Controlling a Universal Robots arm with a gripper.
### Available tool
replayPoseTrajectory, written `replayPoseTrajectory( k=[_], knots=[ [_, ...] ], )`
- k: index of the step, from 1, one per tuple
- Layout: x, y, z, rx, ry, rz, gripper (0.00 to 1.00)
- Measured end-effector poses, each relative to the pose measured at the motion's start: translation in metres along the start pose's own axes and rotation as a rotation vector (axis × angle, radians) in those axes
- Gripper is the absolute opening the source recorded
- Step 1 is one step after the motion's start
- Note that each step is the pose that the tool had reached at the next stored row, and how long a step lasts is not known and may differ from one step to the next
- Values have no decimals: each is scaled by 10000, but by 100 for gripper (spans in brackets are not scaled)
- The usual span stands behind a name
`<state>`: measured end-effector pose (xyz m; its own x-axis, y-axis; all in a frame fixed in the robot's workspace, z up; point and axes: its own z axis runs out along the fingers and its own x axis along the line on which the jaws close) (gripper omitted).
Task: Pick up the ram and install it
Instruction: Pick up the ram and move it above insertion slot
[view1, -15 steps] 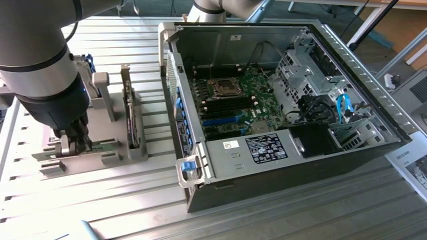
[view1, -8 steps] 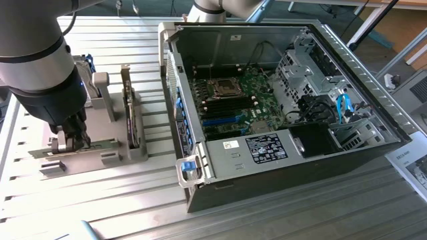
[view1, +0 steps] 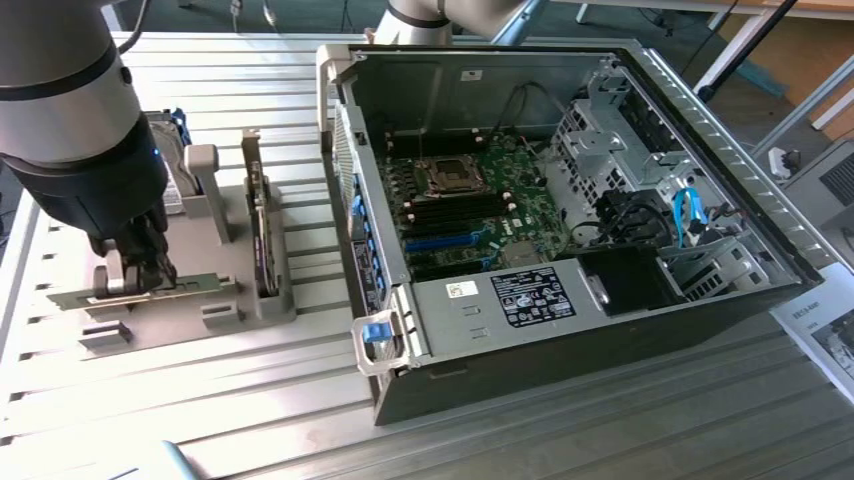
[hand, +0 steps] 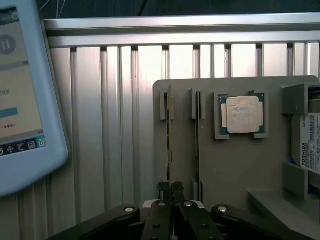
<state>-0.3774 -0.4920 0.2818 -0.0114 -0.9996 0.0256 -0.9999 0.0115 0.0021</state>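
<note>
In the grey holder (hand: 235, 165), at 9 o'clock from the computer (view1: 561, 365) in the exterior view, the ram (hand: 168, 140) stands on edge, with the fingers of the gripper (hand: 170, 191) pinching its top. It looks light, stiff and easy to crack, so the long edges seem the best place to hold. Its chips and bottom are hidden.
</note>
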Motion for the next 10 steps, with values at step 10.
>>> replayPoseTrajectory(
  k=[10],
  knots=[
    [6, 1, -237, -2, 1, 0, 12]
  ],
)
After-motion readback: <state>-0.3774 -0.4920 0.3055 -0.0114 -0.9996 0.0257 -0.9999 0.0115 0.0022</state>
